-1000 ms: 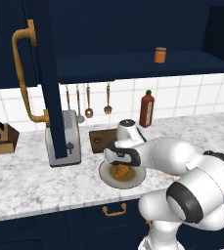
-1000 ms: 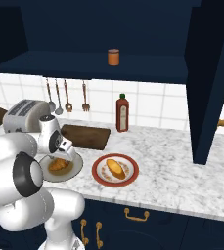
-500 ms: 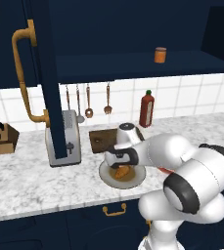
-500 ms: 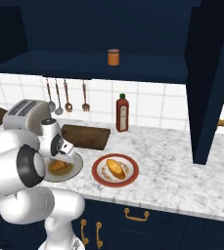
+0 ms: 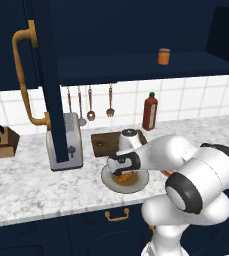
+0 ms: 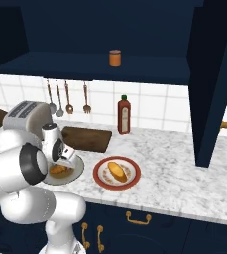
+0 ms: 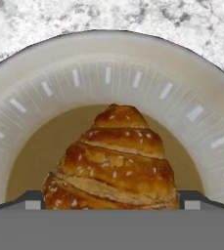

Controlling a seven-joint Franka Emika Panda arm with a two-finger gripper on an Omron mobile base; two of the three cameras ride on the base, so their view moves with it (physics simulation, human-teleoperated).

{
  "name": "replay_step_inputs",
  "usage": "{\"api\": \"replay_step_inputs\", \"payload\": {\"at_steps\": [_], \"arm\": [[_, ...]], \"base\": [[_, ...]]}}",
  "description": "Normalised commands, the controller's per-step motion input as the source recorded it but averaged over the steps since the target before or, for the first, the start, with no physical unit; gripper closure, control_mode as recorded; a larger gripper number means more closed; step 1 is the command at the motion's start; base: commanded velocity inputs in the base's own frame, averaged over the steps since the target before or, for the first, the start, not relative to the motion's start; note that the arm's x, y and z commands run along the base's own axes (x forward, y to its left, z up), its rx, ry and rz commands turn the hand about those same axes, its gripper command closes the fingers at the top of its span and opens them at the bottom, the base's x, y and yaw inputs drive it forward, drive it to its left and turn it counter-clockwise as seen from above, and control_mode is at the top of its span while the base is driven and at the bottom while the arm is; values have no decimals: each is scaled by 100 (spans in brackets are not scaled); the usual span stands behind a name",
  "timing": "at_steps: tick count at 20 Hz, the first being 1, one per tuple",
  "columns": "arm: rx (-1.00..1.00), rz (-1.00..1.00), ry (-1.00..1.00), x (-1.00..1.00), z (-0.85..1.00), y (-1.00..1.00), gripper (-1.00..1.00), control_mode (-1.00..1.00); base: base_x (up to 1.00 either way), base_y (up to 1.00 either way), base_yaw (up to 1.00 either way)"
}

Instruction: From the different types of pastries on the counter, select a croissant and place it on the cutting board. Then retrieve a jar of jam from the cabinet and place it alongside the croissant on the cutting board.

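The counter (image 5: 31, 180) ran the width of the kitchen, and above it the cabinet (image 6: 211, 74) stood open, its door (image 5: 48, 75) hanging out over the toaster (image 5: 66, 140). The jar (image 5: 164, 56) sat on the cabinet's shelf, toward its right end in the left base view. The arm (image 5: 201, 175) reached down to a grey plate (image 5: 136, 184) near the counter's front edge. The board (image 6: 87, 139) lay just behind that plate, toward the wall, with a red bottle (image 6: 124, 115) upright behind its right corner. A red-rimmed plate (image 6: 101, 179) sat just beside the grey one, holding the longer yellow pastry (image 6: 117, 170).

The croissant (image 7: 114, 161) rested in the middle of the grey plate, not yet on the board. The gripper (image 7: 111, 201) was low over it, jaws spread, one fingertip (image 7: 30, 200) at each side of the pastry's wide end (whether they touched it could not be told).
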Motion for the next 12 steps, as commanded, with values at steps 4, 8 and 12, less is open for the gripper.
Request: {"api": "replay_step_inputs", "payload": {"at_steps": [4, 8, 12], "arm": [[1, 1, 0, 0, 5, 0, 100, -100], [14, 7, -5, 0, 85, -25, 100, -100], [11, 5, -4, 7, 84, -22, 100, -100]], "base": [[0, 0, 0], [0, 0, 0], [0, 0, 0]]}}
